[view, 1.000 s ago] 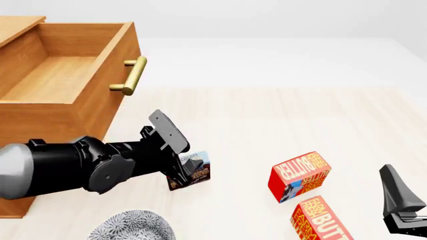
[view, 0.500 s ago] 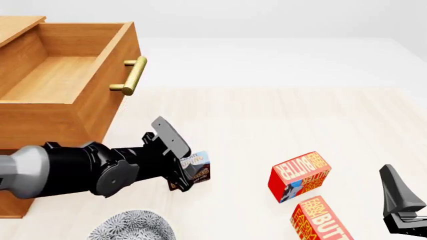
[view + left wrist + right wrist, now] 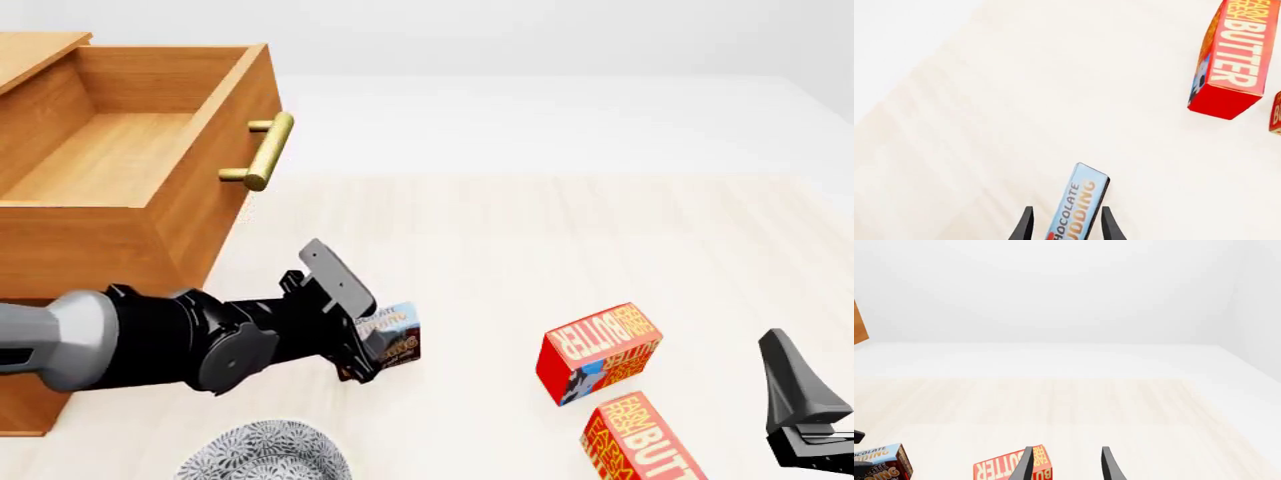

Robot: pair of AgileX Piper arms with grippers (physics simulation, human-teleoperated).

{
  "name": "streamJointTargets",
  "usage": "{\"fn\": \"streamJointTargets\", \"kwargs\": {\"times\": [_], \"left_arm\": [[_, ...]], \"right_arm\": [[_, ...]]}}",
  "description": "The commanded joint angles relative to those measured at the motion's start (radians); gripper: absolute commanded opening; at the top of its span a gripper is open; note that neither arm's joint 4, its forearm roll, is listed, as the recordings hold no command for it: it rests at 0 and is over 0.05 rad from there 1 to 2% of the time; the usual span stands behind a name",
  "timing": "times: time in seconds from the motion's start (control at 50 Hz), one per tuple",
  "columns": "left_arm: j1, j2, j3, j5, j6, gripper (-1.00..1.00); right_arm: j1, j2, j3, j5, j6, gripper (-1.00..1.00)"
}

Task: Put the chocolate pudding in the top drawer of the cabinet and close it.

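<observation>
Left tool (image 3: 363, 335) has its two fingers open and coming down around the chocolate pudding (image 3: 390, 337), not yet gripping the slim box, as the left wrist view shows with the box (image 3: 1077, 205) sitting between the dark fingertips. In the front view the box is resting on the pale worktop (image 3: 561, 230). It sits just in front of the cabinet (image 3: 27, 390), below and to the right of the top drawer (image 3: 134, 150).

That drawer stands pulled out and its wooden floor is bare, with the brass handle (image 3: 263, 152) facing the open worktop. So, by my reading, opening is done but the grasp is still to be made; lifting the box over the drawer's wall, releasing it inside and pushing the drawer shut are all left.

Right tool (image 3: 1066, 465) hangs apart at the near right, holding nothing, its fingers a modest gap apart, near the two red butter boxes (image 3: 601, 350).
</observation>
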Motion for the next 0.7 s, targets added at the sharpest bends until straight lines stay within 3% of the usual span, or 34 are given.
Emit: {"fn": "streamJointTargets", "kwargs": {"times": [0.02,0.7], "left_arm": [[-0.003,0.028,0.007,-0.023,-0.003,1.00],[-0.016,0.096,0.019,-0.081,-0.037,1.00]], "right_arm": [[0.000,0.000,0.000,0.000,0.000,1.00],[0.000,0.000,0.000,0.000,0.000,1.00]]}}
